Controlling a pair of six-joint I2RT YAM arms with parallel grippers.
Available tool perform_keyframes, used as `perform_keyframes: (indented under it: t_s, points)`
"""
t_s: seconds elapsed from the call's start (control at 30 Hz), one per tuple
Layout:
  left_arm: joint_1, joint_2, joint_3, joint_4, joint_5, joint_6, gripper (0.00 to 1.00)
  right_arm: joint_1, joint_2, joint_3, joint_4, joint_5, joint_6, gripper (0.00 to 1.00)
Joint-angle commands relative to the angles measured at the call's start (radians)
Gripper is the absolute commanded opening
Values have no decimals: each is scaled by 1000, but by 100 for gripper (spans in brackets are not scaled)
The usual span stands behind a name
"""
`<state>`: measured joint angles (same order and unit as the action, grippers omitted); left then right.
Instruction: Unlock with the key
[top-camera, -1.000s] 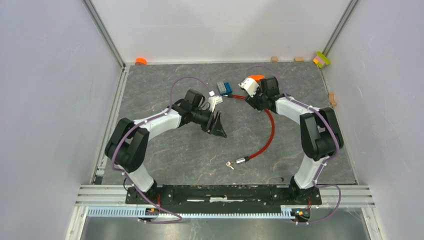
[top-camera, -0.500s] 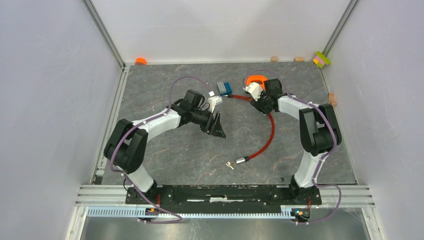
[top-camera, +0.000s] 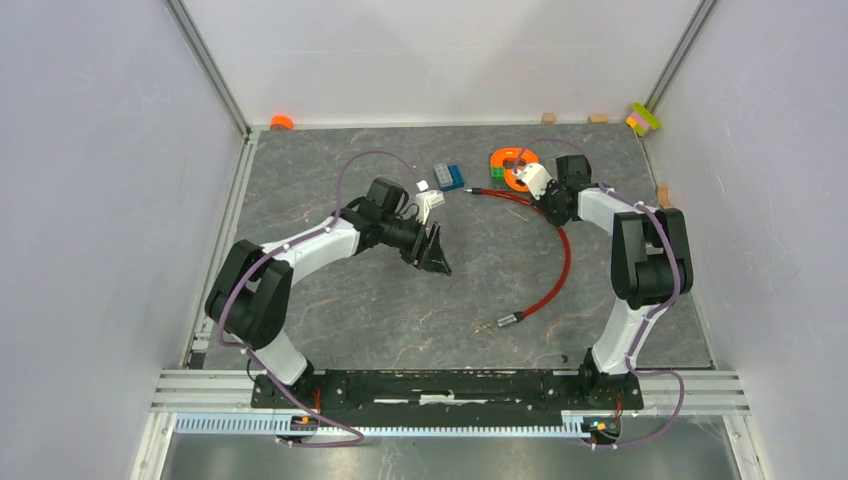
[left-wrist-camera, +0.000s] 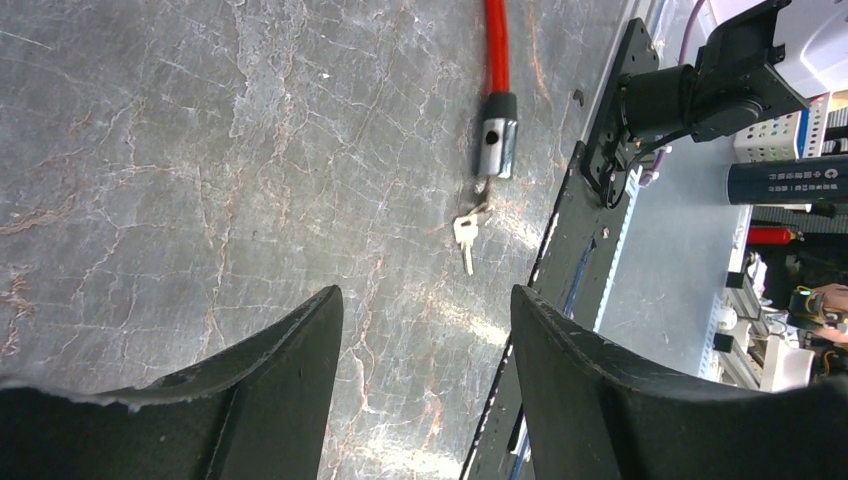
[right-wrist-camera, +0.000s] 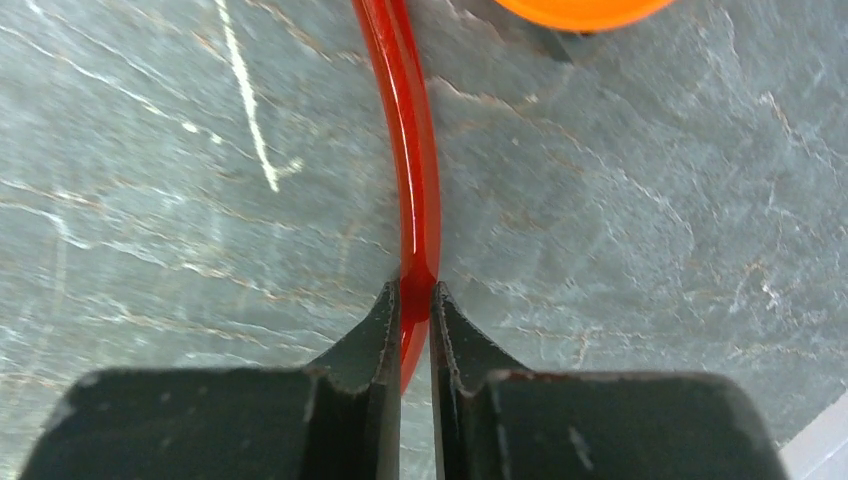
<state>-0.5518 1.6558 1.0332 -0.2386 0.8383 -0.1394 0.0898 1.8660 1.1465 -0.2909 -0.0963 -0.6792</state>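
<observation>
The key (left-wrist-camera: 465, 236) is a tiny silver bunch lying on the table, hooked by a small ring to the metal plug (left-wrist-camera: 496, 146) at the end of the red cable (left-wrist-camera: 496, 45). My left gripper (left-wrist-camera: 425, 296) is open and empty, held above the table short of the key; in the top view it (top-camera: 438, 260) is mid-table. My right gripper (right-wrist-camera: 415, 292) is shut on the red cable (right-wrist-camera: 412, 170), pinching it between its fingertips at the back right (top-camera: 551, 205). The cable (top-camera: 559, 262) curves forward to its plug (top-camera: 510, 320). No padlock shows.
An orange ring (top-camera: 513, 166) with a green piece lies just behind the right gripper. A blue block (top-camera: 450, 177) and a white connector (top-camera: 431, 201) lie behind the left wrist. The black base rail (left-wrist-camera: 590, 190) runs close beside the key. Small blocks lie along the back wall.
My right gripper has moved right with the cable, uncovering the orange ring. The cable's plug end and the key have slid right along the table. The left arm has hardly moved.
</observation>
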Motion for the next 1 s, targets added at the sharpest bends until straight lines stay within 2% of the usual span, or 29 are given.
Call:
perform_keyframes:
  t_s: [0.0, 0.37, 0.5, 0.6, 0.83, 0.97]
  points:
    - [1, -59, 36, 1, -19, 52, 69, -51, 17, 43, -73, 26, -46, 12]
    - [1, -62, 39, -9, -40, 67, 69, -68, 91, 199, -119, 90, -82, 10]
    - [1, -65, 39, -14, -49, 75, 69, -69, 81, 188, -118, 60, -60, 11]
    - [1, -69, 39, -14, -66, 78, 70, -68, 49, 153, -103, 24, -37, 16]
    - [4, -137, 15, 15, -238, 120, 74, -69, -66, 90, -73, -81, 26, 44]
    - [13, -214, 3, 32, -369, 138, 86, -68, -129, 84, -62, -110, 56, 68]
